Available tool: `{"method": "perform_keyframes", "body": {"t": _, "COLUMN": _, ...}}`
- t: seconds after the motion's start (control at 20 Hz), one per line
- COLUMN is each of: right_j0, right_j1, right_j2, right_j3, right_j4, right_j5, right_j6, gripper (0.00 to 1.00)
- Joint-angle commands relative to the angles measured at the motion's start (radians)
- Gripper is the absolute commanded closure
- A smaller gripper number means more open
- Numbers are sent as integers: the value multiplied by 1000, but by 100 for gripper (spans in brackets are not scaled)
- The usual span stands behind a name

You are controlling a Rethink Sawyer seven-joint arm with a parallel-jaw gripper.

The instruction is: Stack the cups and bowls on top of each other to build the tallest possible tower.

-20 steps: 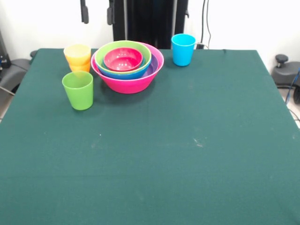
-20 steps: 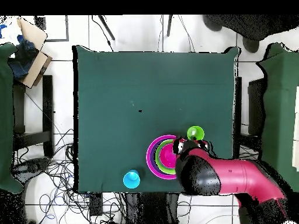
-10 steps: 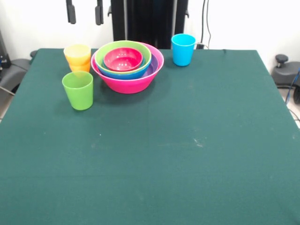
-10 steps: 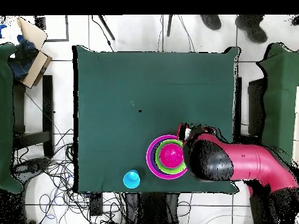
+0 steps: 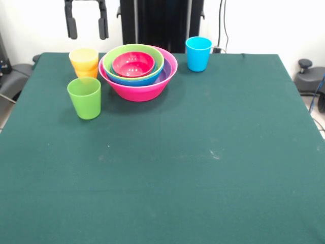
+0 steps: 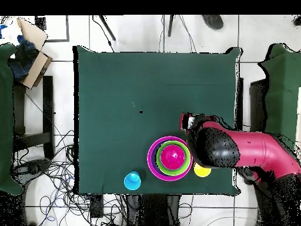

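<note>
Your claw [image 5: 86, 28], spread apart and empty at upper left, could clip the yellow cup [image 5: 84, 59] or topple the green cup [image 5: 85, 97] if it descends off-centre.

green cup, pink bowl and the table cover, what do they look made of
The green cup: probably plastic, smooth and even in colour, with a soft sheen on its wall. The pink bowl: likely glossy plastic, thin-rimmed, with a bright highlight along the rim. The table cover: seems to be matte dark green cloth, with no shine and faint scuffs.
</note>
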Motion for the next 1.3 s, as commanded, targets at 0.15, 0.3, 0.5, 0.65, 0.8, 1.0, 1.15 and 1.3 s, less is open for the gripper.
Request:
{"method": "perform_keyframes", "body": {"t": 0.15, "right_j0": 24, "right_j1": 62, "right_j2": 9, "right_j3": -47, "right_j4": -81, "right_j5": 132, "right_j6": -165, "gripper": 0}}
{"method": "perform_keyframes", "body": {"t": 0.3, "right_j0": 30, "right_j1": 98, "right_j2": -15, "right_j3": -52, "right_j4": -118, "right_j5": 104, "right_j6": -153, "gripper": 0}}
{"method": "perform_keyframes", "body": {"t": 0.5, "right_j0": 19, "right_j1": 167, "right_j2": -45, "right_j3": -65, "right_j4": -188, "right_j5": 52, "right_j6": -156, "gripper": 0}}
{"method": "perform_keyframes", "body": {"t": 0.65, "right_j0": 4, "right_j1": 218, "right_j2": -72, "right_j3": -57, "right_j4": -266, "right_j5": -16, "right_j6": -141, "gripper": 0}}
{"method": "perform_keyframes", "body": {"t": 0.8, "right_j0": -1, "right_j1": 254, "right_j2": -94, "right_j3": -53, "right_j4": -326, "right_j5": -62, "right_j6": -108, "gripper": 0}}
{"method": "perform_keyframes", "body": {"t": 1.0, "right_j0": 2, "right_j1": 318, "right_j2": -129, "right_j3": -58, "right_j4": -407, "right_j5": -142, "right_j6": -53, "gripper": 0}}
{"method": "perform_keyframes", "body": {"t": 1.15, "right_j0": 12, "right_j1": 363, "right_j2": -157, "right_j3": -71, "right_j4": -456, "right_j5": -195, "right_j6": -18, "gripper": 0}}
{"method": "perform_keyframes", "body": {"t": 1.3, "right_j0": 19, "right_j1": 387, "right_j2": -173, "right_j3": -81, "right_j4": -479, "right_j5": -221, "right_j6": -4, "gripper": 0}}
